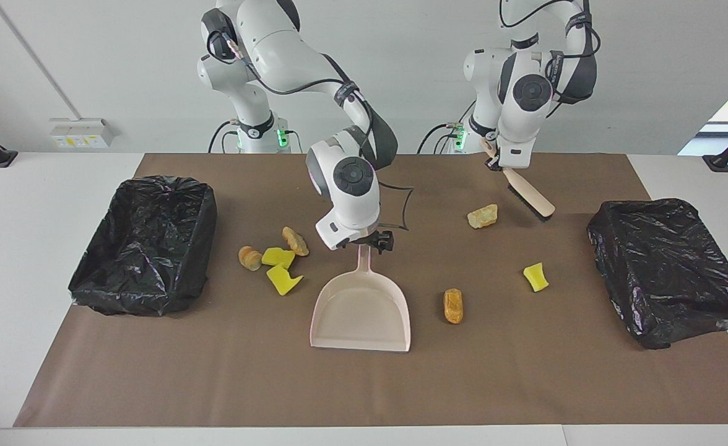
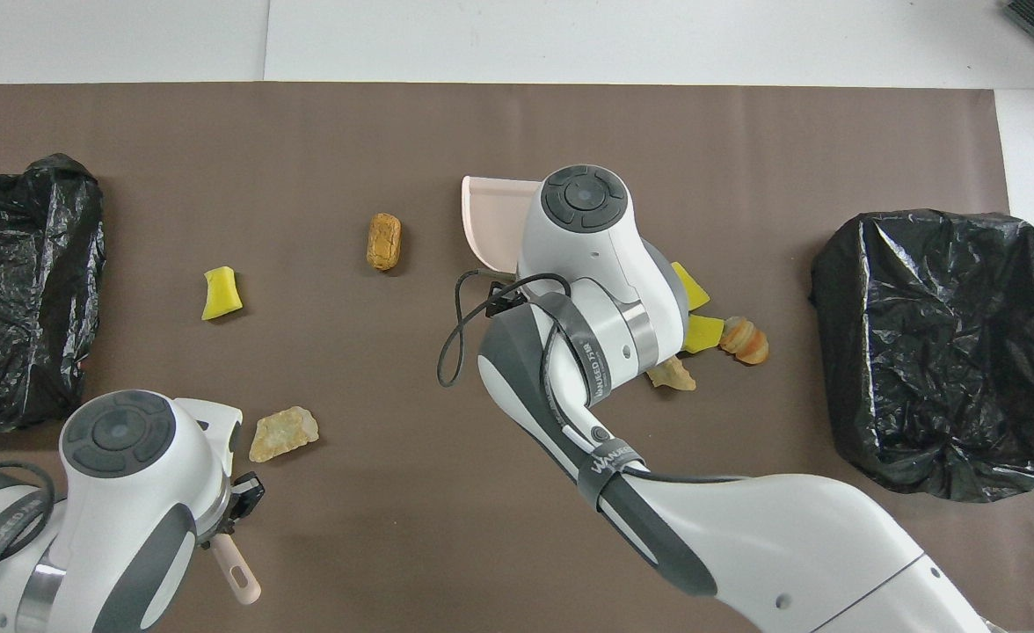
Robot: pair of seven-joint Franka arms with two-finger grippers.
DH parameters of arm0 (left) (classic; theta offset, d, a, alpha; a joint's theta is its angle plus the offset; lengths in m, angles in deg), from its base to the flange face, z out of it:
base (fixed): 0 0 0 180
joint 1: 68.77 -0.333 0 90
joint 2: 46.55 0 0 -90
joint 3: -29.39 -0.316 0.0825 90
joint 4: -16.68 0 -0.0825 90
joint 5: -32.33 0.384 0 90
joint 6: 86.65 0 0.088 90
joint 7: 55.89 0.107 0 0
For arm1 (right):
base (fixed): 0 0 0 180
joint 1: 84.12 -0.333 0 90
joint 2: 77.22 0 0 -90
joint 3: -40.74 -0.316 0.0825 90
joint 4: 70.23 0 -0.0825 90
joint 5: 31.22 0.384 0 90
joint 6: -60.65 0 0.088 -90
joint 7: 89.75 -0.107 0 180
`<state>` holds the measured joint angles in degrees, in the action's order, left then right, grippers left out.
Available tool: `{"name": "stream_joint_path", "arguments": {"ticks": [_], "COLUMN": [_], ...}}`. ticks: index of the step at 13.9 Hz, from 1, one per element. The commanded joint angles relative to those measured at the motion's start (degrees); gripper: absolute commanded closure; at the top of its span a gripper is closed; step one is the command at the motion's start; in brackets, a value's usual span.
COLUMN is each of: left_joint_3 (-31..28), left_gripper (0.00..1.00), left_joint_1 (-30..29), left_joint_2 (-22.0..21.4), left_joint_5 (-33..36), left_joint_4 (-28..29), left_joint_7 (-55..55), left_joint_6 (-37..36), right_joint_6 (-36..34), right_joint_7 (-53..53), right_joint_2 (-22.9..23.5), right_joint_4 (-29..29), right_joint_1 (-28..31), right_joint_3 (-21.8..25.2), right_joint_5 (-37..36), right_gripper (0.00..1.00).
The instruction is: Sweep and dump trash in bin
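My right gripper (image 1: 376, 240) is closing on the handle of the pale pink dustpan (image 1: 361, 310), which lies on the brown mat with its mouth away from the robots; the arm hides most of it in the overhead view (image 2: 486, 220). Two yellow wedges (image 1: 277, 256) (image 1: 284, 280) and a brown and a pale lump lie beside it toward the right arm's end. A brown lump (image 1: 454, 305), a yellow wedge (image 1: 536, 277) and a pale lump (image 1: 483, 216) lie toward the left arm's end. My left gripper (image 1: 497, 162) is shut on the beige-handled brush (image 1: 528, 197), tilted beside the pale lump.
A black-bag-lined bin (image 1: 147, 279) stands at the right arm's end of the mat, beside the cluster of scraps. A second one (image 1: 667, 285) stands at the left arm's end. The brown mat (image 1: 364, 390) stretches farther from the robots than the dustpan.
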<state>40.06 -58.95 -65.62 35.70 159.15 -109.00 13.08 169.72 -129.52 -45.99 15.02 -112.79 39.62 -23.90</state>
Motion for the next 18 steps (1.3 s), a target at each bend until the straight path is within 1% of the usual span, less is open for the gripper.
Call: {"name": "stream_joint_path", "arguments": {"ticks": [1,2,3,5,6,8,9,10,11,13,14,16,18], "left_joint_3": [0.1,0.2,0.2,0.3,0.2,0.1,0.0,-0.2,-0.2,-0.2,-0.2,-0.2,-0.2], "left_gripper": [1.0,1.0,1.0,1.0,1.0,1.0,1.0,1.0,1.0,1.0,1.0,1.0,1.0], "left_joint_1": [3.8,4.1,5.7,8.8,8.8,8.1,7.9,7.7,6.5,6.1,5.8,2.7,-2.1], "left_joint_2": [-1.3,-0.3,0.3,3.1,4.5,8.1,10.1,13.0,16.3,19.6,21.1,22.1,20.9], "left_joint_5": [-3.6,-6.4,-7.2,-7.4,-7.7,-8.2,-8.2,-8.1,-7.5,-5.5,-4.1,-3.7,-2.9], "left_joint_4": [2.2,2.1,1.8,1.2,0.1,-4.4,-7.0,-10.8,-14.9,-21.4,-24.7,-30.1,-32.1], "left_joint_7": [-7.1,-8.5,-9.8,-12.8,-12.8,-12.6,-12.1,-11.5,-11.2,-9.1,-7.1,-2.5,8.2], "left_joint_6": [3.0,6.2,7.3,8.6,9.8,10.0,10.3,11.3,11.5,7.9,5.8,2.7,1.1], "right_joint_6": [1.1,1.0,1.1,1.8,1.8,1.4,0.6,-0.3,-1.7,-3.2,-4.2,-5.6,-4.8], "right_joint_7": [1.6,0.8,1.0,6.9,8.6,12.2,15.7,19.4,24.2,30.3,33.1,39.5,45.8], "right_joint_2": [-1.7,-1.7,-1.7,-1.5,-1.8,-3.7,-5.3,-7.6,-10.2,-15.5,-18.1,-22.3,-26.1], "right_joint_4": [2.0,1.9,1.9,1.7,1.6,1.8,2.2,3.2,5.0,9.2,11.8,16.3,22.6], "right_joint_1": [0.5,0.5,0.5,0.5,0.5,1.2,1.4,2.0,2.7,4.1,4.8,4.6,3.9], "right_joint_3": [-0.6,-0.7,-0.9,-1.1,-1.0,-1.0,-0.8,-0.7,-0.7,-0.4,-0.5,-0.6,-0.8], "right_joint_5": [1.2,1.3,1.3,1.2,1.3,0.4,0.3,0.2,0.2,-0.6,-2.3,-5.6,-11.0], "right_gripper": [0.59,0.89,1.0,1.0,1.0,1.0,1.0,1.0,1.0,1.0,1.0,1.0,1.0]}}
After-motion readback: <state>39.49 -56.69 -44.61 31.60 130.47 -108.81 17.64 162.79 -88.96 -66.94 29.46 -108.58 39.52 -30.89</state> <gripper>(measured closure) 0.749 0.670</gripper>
